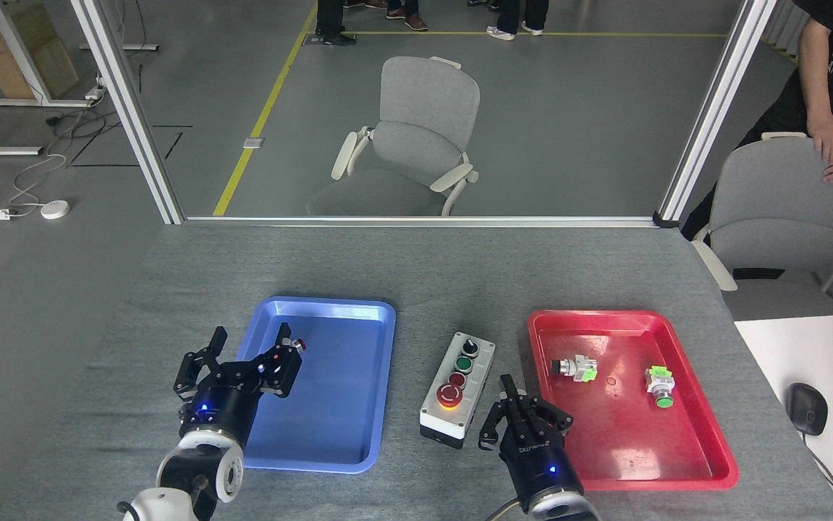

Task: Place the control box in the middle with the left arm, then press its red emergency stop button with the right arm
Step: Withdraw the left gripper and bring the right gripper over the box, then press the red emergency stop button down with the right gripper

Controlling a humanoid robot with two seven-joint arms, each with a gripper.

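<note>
Two plastic trays lie on the grey felt-like table surface (423, 275): a rectangular blue tray (322, 427) on the left and a rectangular red tray (629, 449) on the right. Between them, on bare felt, rests the oblong light-grey control box with a black base (458, 389), its long axis running slightly askew from near to far. Its top bears four controls in a row; from far to near these are a black knob (469, 343), a green button (464, 364), a small dark-red button (457, 379) and the large red mushroom-shaped emergency stop button on a yellow ring (449, 395).

Left arm: the unlettered black clawed gripper with a blue light (248, 356) hovers over the left edge of the blue tray, its claws spread wide and holding nothing. A small white switch part with an orange end (293, 343) lies in the blue tray, mostly hidden behind the claws.

Right arm: the black clawed gripper with white lettering (525, 412) hangs just right of the control box, near the emergency stop button, its claws drawn together and gripping nothing; whether it touches the box cannot be told.

Two small switch parts lie well apart in the red tray: one with a black cap and green end (574, 368), and one green-and-white (658, 383).
</note>
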